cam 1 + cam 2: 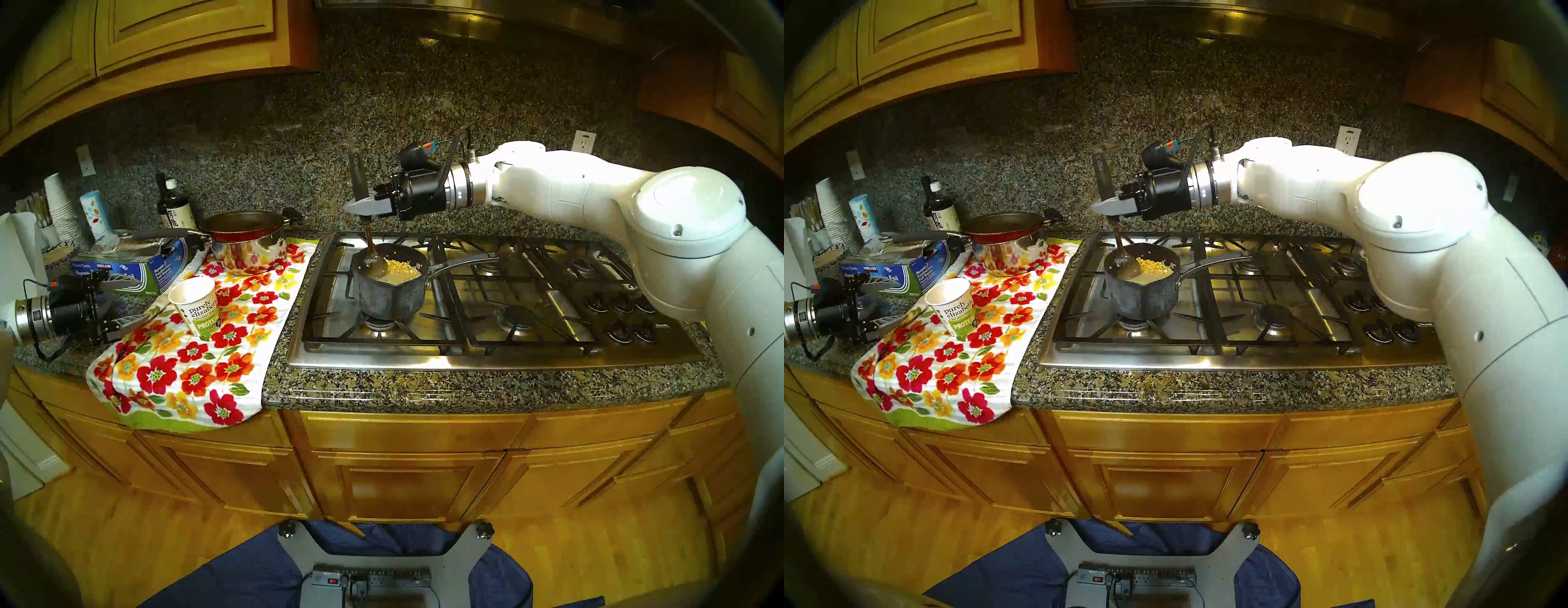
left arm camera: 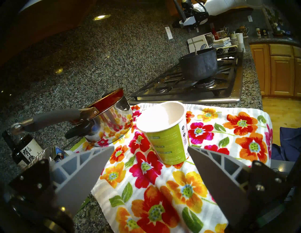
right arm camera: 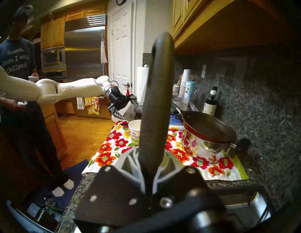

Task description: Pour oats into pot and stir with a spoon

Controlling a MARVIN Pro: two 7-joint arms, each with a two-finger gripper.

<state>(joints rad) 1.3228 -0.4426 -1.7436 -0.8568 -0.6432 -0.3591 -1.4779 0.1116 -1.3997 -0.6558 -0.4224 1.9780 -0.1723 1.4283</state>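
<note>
The dark grey pot [image 1: 388,297] [image 1: 1140,299] [image 2: 198,65] stands on the front-left burner, its silver handle pointing right. Pale oats [image 1: 405,267] [image 1: 1154,265] lie inside it. The dark spoon [image 1: 374,254] [image 1: 1125,259] [image 3: 156,97] stands almost upright, its bowl down in the pot. My right gripper [image 1: 360,206] [image 1: 1108,206] [image 3: 146,156] is shut on the spoon's handle above the pot. The white and green paper cup [image 1: 195,305] [image 1: 951,305] [image 2: 164,133] stands upright on the floral towel, white inside. My left gripper [image 1: 140,301] [image 1: 894,303] [image 2: 150,148] is open just left of the cup, not touching it.
A red frying pan [image 1: 242,223] rests on a shiny steel pot [image 1: 248,254] at the towel's [image 1: 191,369] back. A foil box [image 1: 127,265], a dark bottle [image 1: 174,204] and stacked paper cups [image 1: 63,208] crowd the left counter. A person [image 3: 17,65] stands in front of the counter, beside my left arm.
</note>
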